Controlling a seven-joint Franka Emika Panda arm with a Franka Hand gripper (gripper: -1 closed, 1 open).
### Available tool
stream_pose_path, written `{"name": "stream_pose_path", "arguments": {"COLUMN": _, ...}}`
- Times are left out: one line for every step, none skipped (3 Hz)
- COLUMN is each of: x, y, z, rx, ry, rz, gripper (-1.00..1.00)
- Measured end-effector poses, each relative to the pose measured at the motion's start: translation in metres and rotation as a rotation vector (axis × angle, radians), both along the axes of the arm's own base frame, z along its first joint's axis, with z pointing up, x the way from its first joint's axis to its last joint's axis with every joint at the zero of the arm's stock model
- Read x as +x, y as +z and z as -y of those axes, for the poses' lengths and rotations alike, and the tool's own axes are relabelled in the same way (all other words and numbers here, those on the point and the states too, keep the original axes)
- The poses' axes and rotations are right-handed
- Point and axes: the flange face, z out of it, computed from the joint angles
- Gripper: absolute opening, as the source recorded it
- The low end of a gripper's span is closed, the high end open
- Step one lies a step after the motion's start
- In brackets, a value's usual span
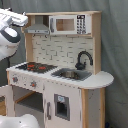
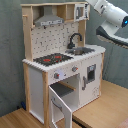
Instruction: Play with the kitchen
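The kitchen (image 1: 62,75) (image 2: 60,55) stands in both exterior views, white and light wood. It has a black-red hob (image 1: 35,66) (image 2: 52,59), a black faucet (image 1: 82,59) (image 2: 75,39) over the sink (image 1: 70,75), a grey hood (image 2: 49,20) and a small microwave (image 1: 67,25) (image 2: 80,11). Its lower oven door (image 2: 60,106) hangs open. My gripper (image 1: 23,20) (image 2: 90,6) is up at the level of the hood and microwave, in front of the kitchen. It touches nothing that I can see.
The white arm (image 2: 112,15) fills the second exterior view's upper right. Its rounded body (image 1: 10,40) and base (image 1: 20,122) fill the first exterior view's left. The kitchen stands on a wooden floor (image 2: 102,107) before a grey curtain (image 1: 115,45).
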Motion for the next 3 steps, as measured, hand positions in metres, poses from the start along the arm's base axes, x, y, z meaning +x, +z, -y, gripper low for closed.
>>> {"name": "stream_pose_path", "arguments": {"x": 0.005, "y": -0.002, "z": -0.012, "rx": 0.062, "ry": -0.005, "rz": 0.015, "gripper": 1.0}}
{"name": "stream_pose_path", "arguments": {"x": 0.009, "y": -0.004, "z": -0.023, "rx": 0.104, "ry": -0.006, "rz": 0.027, "gripper": 1.0}}
{"name": "stream_pose_path", "arguments": {"x": 0.013, "y": -0.007, "z": -0.035, "rx": 0.146, "ry": -0.007, "rz": 0.039, "gripper": 1.0}}
